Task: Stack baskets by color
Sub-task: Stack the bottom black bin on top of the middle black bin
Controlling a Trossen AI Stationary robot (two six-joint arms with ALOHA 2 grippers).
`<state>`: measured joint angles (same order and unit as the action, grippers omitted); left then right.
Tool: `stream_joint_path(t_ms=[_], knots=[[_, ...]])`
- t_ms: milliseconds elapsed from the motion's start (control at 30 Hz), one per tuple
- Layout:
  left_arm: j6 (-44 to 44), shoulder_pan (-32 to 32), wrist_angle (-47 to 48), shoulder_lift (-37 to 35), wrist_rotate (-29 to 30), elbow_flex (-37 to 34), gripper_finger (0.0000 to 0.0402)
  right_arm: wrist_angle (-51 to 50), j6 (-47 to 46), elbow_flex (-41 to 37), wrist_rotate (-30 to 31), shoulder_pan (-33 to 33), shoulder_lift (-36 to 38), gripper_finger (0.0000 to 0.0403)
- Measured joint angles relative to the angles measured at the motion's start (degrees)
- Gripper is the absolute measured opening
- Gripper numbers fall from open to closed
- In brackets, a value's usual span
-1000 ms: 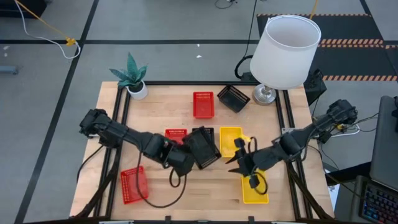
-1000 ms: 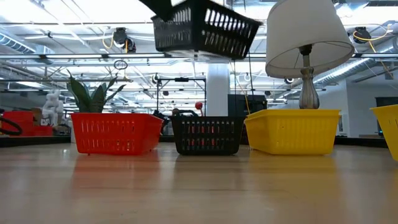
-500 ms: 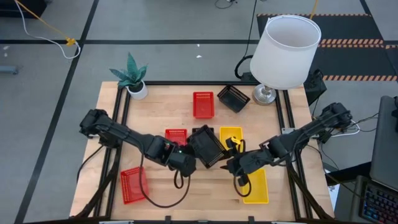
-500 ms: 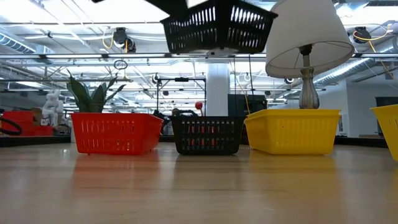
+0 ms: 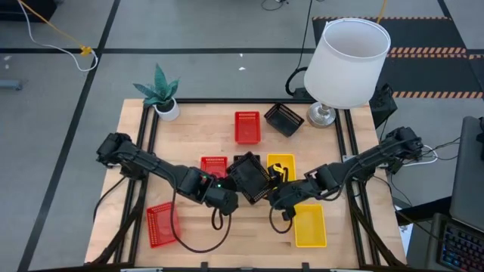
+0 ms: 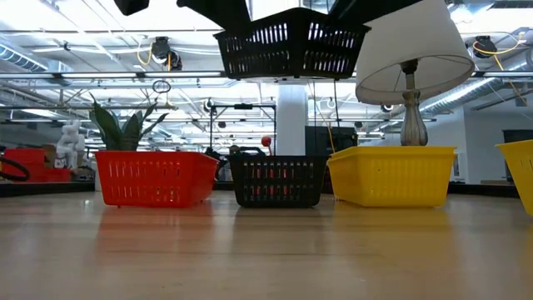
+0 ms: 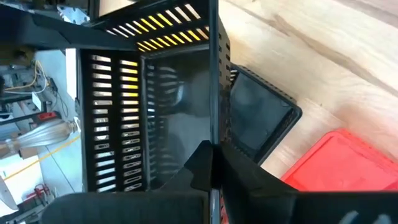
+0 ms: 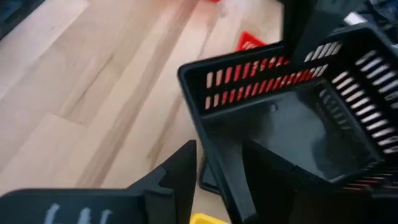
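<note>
**Black basket in the air, handover at mid-surface**

My left hand (image 5: 236, 189) grips the raised black basket (image 5: 249, 179) above another black basket (image 6: 276, 181). My right hand (image 5: 277, 198) straddles its wall, fingers apart. Next I should lower it squarely inside.

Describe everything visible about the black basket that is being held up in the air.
The lifted black basket is a small, shallow rectangular container of what looks like dark plastic, with slotted lattice walls, a solid floor and a thicker rim. It hangs well above the table, nearly level in the low view, over the middle row of baskets. The left gripper is shut on one wall, and the right gripper has its jaws on either side of an adjacent wall. Nothing lies inside it.
</note>
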<state>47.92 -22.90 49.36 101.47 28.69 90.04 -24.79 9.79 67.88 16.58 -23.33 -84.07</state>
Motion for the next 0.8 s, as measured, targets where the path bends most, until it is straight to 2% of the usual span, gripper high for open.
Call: stream_joint_path(t_ms=[333, 433, 533, 667, 800], knots=[[-1.52, 0.0, 0.09, 0.0, 0.17, 0.0, 0.0019, -0.47, 2.74, 0.0, -1.31, 0.08, -0.03, 0.0013], [-2.49, 0.0, 0.06, 0.0, 0.15, 0.0, 0.001, -0.15, 3.57, 0.0, -1.29, 0.08, -0.03, 0.0009], [-8.68, -0.02, -1.24, 0.0, 2.28, -0.09, 0.0017, -0.01, 3.56, 0.0, -1.06, 0.08, 0.01, 0.0013], [-15.63, -0.06, -3.68, 0.02, 10.63, -0.1, 0.0081, 0.31, 3.33, 0.0, 0.05, 0.13, 0.02, 0.0006], [-21.6, -0.47, -3.57, 0.02, 15.22, -0.09, 0.0162, 1.47, 2.38, 0.0, 1.0, 0.21, 0.06, 0.0006]])
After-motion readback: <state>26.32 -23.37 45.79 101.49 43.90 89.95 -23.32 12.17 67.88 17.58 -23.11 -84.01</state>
